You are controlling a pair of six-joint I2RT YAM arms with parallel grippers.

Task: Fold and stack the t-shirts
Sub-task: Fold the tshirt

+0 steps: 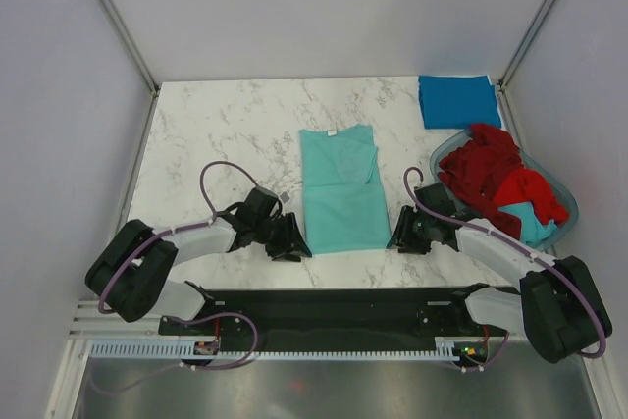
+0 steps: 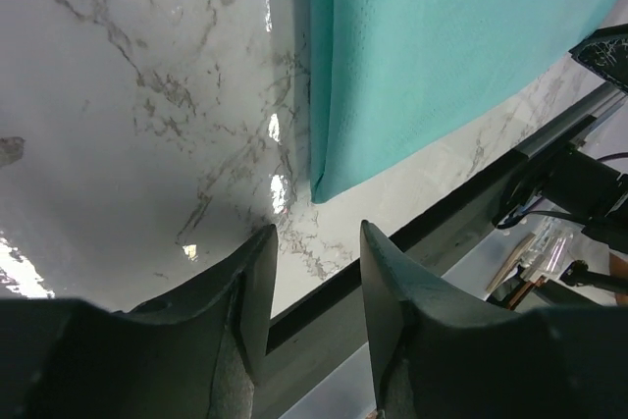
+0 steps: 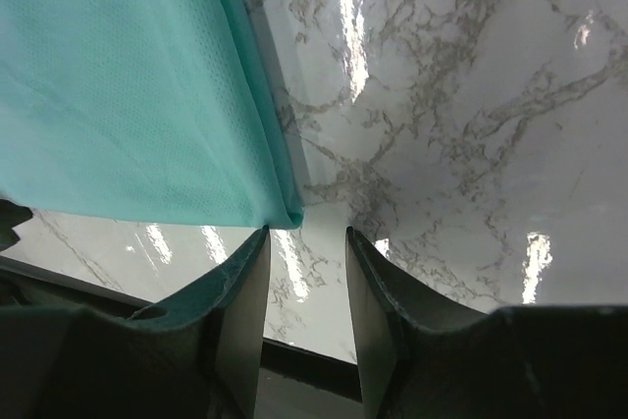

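– At the near edge of the table (image 1: 226, 125), how do the hands stand?

– Both released. I read the left gripper (image 2: 316, 242) with jaws parted and only bare table between them. The right gripper (image 3: 306, 242) reads the same. Neither holds cloth.

– Locate the work item.

– The teal t-shirt (image 1: 341, 193) lies flat at table centre, folded to a long strip. Its long axis runs straight away from the arm bases, hem near, collar far.

– Relation to each hand?

– The near left corner lies just ahead of the left fingertips. The near right corner lies just ahead of the right fingertips. I see no contact in either wrist view. The arms are equally near, one per corner.

– Requirement for the coming move?

– I judge a fold across the short axis: pinch both near corners together and carry the hem toward the collar.

– Beyond the shirt?

– To the right, the basket (image 1: 567, 205) holds the red t-shirts (image 1: 486, 169). At the far right corner, the blue t-shirt (image 1: 459, 101) lies folded, probably the stack site.
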